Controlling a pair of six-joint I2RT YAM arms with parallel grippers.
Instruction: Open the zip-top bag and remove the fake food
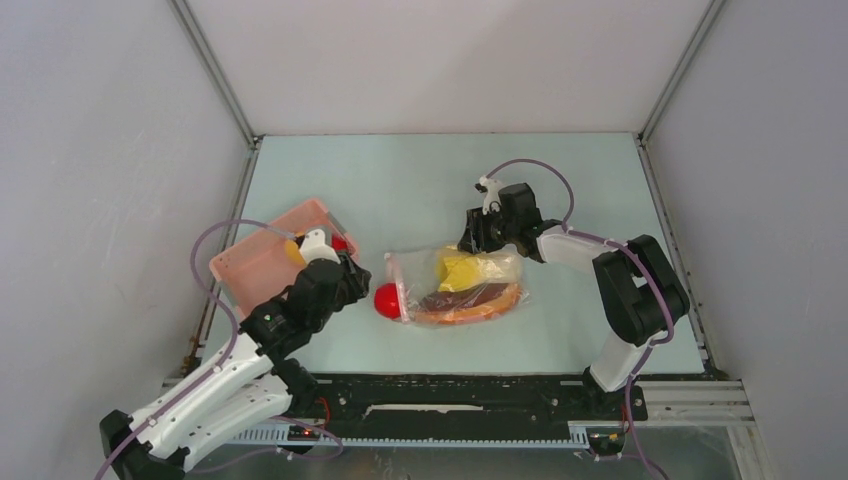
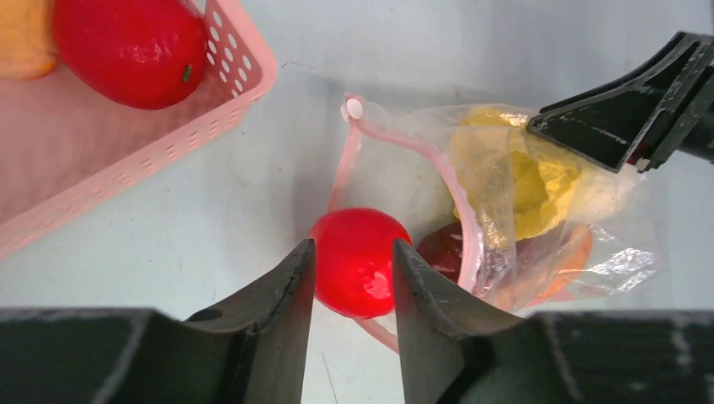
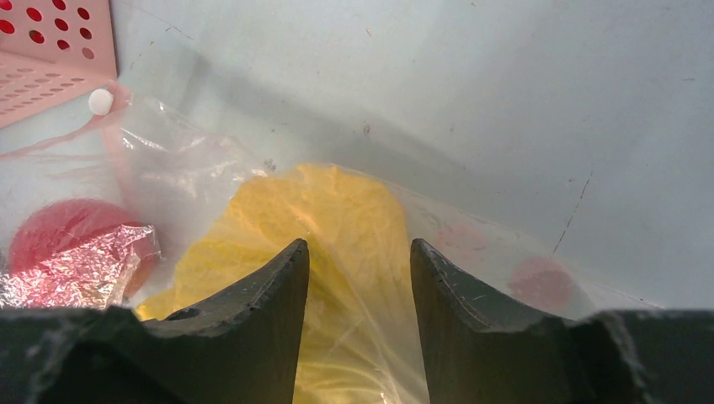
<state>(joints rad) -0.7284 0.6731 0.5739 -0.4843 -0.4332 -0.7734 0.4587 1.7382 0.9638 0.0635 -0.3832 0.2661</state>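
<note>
The clear zip-top bag [image 1: 470,285] lies mid-table, its pink zip strip [image 2: 354,147] gaping toward the left. Inside it are a yellow piece [image 1: 458,267], an orange piece and a dark red one. A red round fruit [image 1: 388,298] sits on the table in the bag's mouth. My left gripper [image 2: 354,252] is open, its fingertips still above and short of that fruit [image 2: 358,261]; no squeeze shows. My right gripper [image 3: 359,252] is open over the bag's far side, fingers astride the yellow piece [image 3: 337,219] under the plastic.
A pink slatted basket [image 1: 255,262] stands at the left, beside my left arm, holding a red fruit [image 2: 126,46] and an orange-yellow fruit [image 2: 25,34]. Grey walls close in the table on three sides.
</note>
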